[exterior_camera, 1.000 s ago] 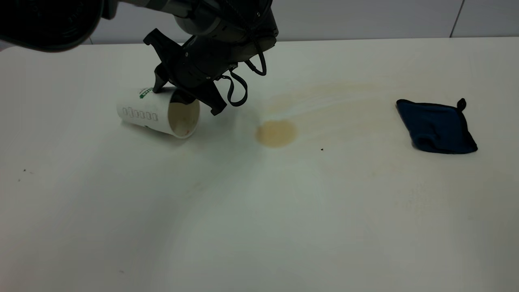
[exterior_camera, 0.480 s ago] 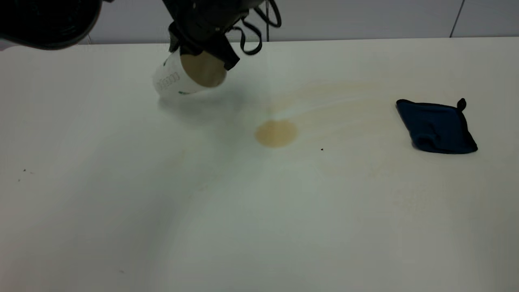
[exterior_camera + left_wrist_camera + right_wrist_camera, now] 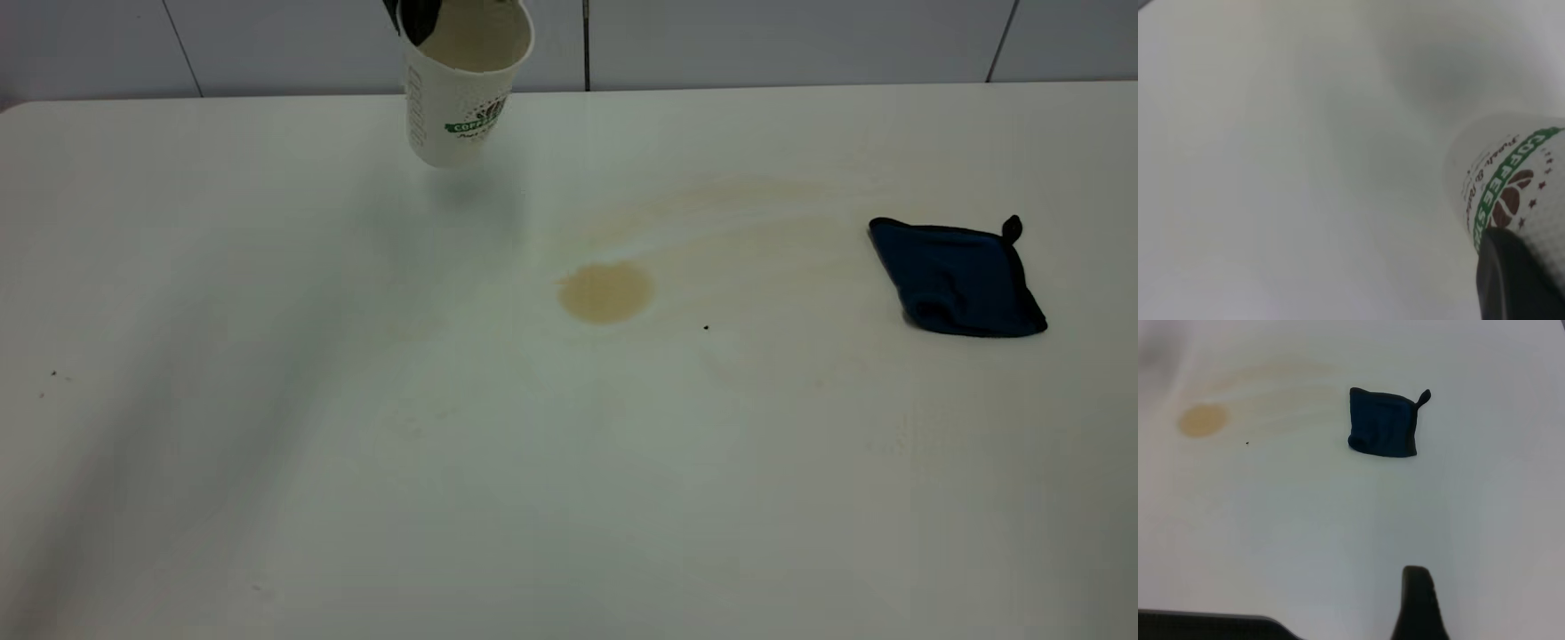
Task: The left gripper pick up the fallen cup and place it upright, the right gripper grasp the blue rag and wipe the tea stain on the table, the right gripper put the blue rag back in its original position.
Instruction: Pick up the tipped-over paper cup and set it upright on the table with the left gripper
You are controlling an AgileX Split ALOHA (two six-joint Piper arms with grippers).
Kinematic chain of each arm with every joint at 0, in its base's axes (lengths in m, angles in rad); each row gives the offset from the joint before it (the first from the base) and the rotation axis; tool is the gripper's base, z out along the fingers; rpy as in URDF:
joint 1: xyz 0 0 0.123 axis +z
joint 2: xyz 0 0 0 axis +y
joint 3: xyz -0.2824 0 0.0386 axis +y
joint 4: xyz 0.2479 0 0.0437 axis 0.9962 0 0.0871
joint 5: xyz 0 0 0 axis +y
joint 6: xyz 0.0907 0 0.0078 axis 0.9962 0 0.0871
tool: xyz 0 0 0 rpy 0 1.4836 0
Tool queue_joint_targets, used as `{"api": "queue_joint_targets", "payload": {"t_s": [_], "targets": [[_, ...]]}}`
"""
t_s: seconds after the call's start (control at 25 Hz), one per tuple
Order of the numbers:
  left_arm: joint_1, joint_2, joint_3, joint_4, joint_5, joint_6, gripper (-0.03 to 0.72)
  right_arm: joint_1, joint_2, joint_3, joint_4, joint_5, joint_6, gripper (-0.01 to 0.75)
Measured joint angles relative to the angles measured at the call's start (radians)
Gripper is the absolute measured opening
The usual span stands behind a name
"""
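Left pincer [image 3: 411, 16] clamped on rim of white textured paper cup with green banner logo [image 3: 458, 84], one black finger [image 3: 1511, 280] against its outer wall. Cup hangs below the pincer, mouth up, slightly tilted, clear of the white tabletop [image 3: 356, 444]; cream inside, contents can't tell. Light brown roundish tea stain [image 3: 605, 292] lies well off the pincer toward the right arm's side; dark navy square rag [image 3: 956, 277] farther still. Right pincer [image 3: 1418, 603]: finger state can't tell; rag well ahead of it.

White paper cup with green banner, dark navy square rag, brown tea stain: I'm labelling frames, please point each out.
White paper cup [image 3: 458, 98], exterior view, green-banner side wall.
Navy rag [image 3: 956, 277], exterior view, cloth middle.
Tea stain [image 3: 605, 292], exterior view, blotch centre.
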Motion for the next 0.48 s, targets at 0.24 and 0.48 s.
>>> {"api": "queue_joint_targets", "payload": {"t_s": [0.24, 0.48], "targets": [[0.085, 0.001, 0.000, -0.172, 0.000, 0.236, 0.008, 0.000, 0.000, 0.000, 0.000, 0.000, 0.000, 0.584], [0.153, 0.044, 0.000, -0.276, 0.000, 0.290, 0.008, 0.000, 0.000, 0.000, 0.000, 0.000, 0.000, 0.584]]}}
